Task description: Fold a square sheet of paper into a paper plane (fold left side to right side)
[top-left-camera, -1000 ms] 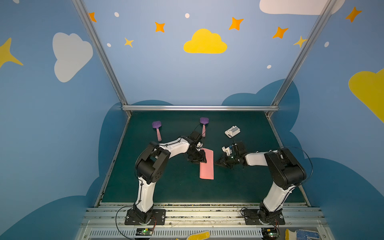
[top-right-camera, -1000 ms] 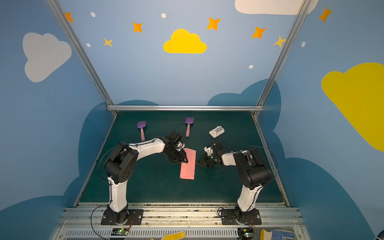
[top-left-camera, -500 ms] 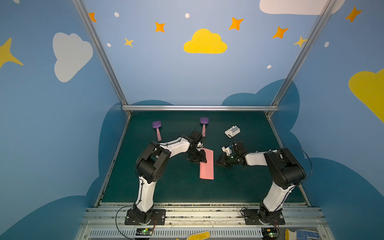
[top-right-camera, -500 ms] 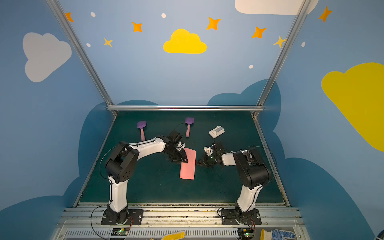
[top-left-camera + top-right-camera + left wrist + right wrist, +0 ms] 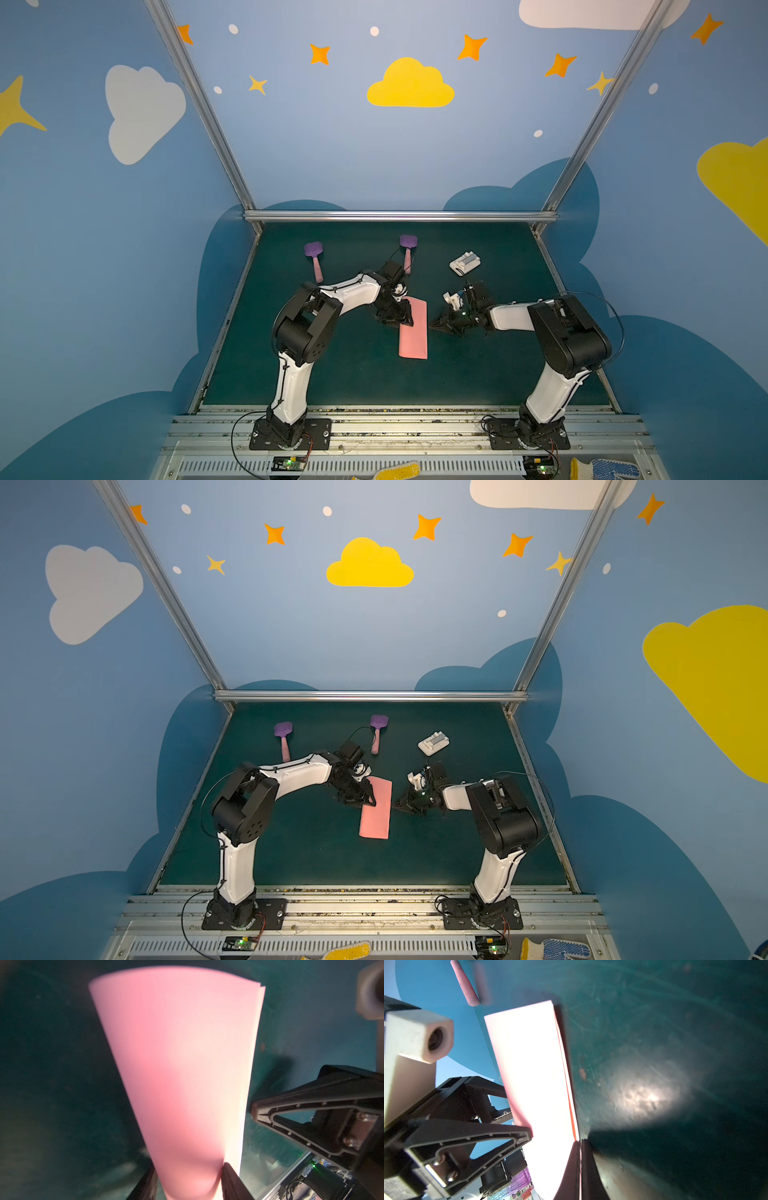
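Half-fold laid over, crease not yet set.

Left gripper [image 5: 401, 318]: jaws stand apart. One finger [image 5: 230, 1180] rests on the top face and the other sits at the fold side; I see no clamp. Right gripper [image 5: 435, 326]: jaws together, tips touching the open long edge; cannot tell if a layer is nipped. The square sheet of paper [image 5: 414, 334], doubled into a narrow rectangle, lies on the green mat [image 5: 332, 374] between the arms. Judgement: pin the open edges flush, then press along the fold side from end to end, since it looks puffed rather than sharp. Only the left wrist view shows the two layers slightly offset at the far corner. The right wrist view shows them parting by the closed tips. In both top views the sheet reads as a flat rectangle.
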Controlling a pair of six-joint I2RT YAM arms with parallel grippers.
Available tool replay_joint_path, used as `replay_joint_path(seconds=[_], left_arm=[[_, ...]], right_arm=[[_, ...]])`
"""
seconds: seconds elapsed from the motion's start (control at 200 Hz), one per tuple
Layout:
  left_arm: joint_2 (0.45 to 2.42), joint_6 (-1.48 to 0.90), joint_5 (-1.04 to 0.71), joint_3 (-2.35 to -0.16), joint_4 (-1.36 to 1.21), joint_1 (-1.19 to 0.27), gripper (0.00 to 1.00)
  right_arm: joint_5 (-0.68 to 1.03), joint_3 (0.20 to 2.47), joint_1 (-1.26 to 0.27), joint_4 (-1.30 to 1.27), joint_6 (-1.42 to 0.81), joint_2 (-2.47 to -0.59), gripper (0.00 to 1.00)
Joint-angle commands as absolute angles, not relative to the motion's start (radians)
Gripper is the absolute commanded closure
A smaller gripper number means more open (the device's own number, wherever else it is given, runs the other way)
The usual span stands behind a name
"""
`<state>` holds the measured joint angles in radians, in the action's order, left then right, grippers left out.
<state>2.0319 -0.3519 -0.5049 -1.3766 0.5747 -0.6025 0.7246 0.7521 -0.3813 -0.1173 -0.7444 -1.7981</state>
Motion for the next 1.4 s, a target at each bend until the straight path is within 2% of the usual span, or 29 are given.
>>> replay_joint_path(seconds=[0.0,0.466,1.392], left_arm=[[2.084,-0.340,-0.503,-1.375,0.613,-0.610,0.50],[2.096,-0.339,-0.500,-1.378,0.618,-0.619,0.50],[2.062,-0.321,-0.489,-1.385,0.638,-0.605,0.47]], right_arm=[[0.717,0.783,-0.383,-0.082,-0.744,-1.760,1.00],[0.704,0.847,-0.445,-0.054,-0.746,-1.787,1.00],[0.652,0.795,-0.442,-0.067,-0.724,-1.868,1.00]])
